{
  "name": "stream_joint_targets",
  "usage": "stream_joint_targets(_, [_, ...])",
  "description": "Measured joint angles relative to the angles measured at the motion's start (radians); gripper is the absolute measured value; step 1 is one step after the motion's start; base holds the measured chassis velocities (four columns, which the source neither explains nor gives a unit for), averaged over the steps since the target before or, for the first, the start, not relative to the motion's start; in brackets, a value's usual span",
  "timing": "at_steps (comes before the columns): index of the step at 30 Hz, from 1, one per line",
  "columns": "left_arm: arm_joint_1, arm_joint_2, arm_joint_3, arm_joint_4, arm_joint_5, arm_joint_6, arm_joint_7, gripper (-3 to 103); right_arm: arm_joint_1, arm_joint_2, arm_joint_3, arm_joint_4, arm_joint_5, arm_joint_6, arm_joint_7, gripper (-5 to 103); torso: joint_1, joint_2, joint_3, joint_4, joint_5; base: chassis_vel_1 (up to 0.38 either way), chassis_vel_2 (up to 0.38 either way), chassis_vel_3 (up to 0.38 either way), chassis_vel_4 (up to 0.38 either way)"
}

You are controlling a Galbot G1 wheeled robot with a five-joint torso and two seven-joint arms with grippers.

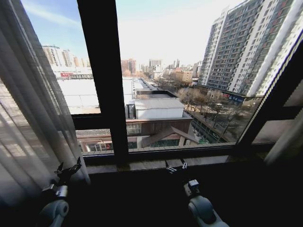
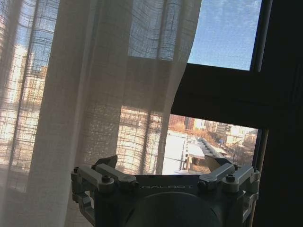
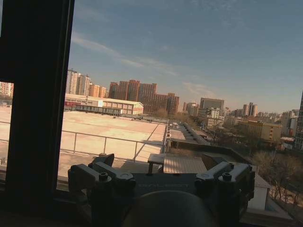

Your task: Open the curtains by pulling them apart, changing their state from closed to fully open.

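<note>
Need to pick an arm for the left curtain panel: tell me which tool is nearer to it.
Left. The left tool sits right at the edge of the left curtain panel, its fingers open. The right tool is off toward the middle of the window, below the sill, well clear of that fabric.

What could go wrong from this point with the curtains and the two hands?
The left hand, open, sits at the left curtain's edge; the sheer fabric could snag on a finger. The right curtain lies well to the side of the open right hand, so a long reach might brush the window frame.
</note>
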Motion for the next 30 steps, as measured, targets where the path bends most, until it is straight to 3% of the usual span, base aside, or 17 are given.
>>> stream_joint_targets(30, [0.0,0.0,0.0,0.0,0.0,0.0,0.0,100,0.0,0.0,0.0,0.0,0.0,0.0,0.0,100,0.0,0.0,0.0,0.0,0.0,0.024,0.003,-0.023,-0.008])
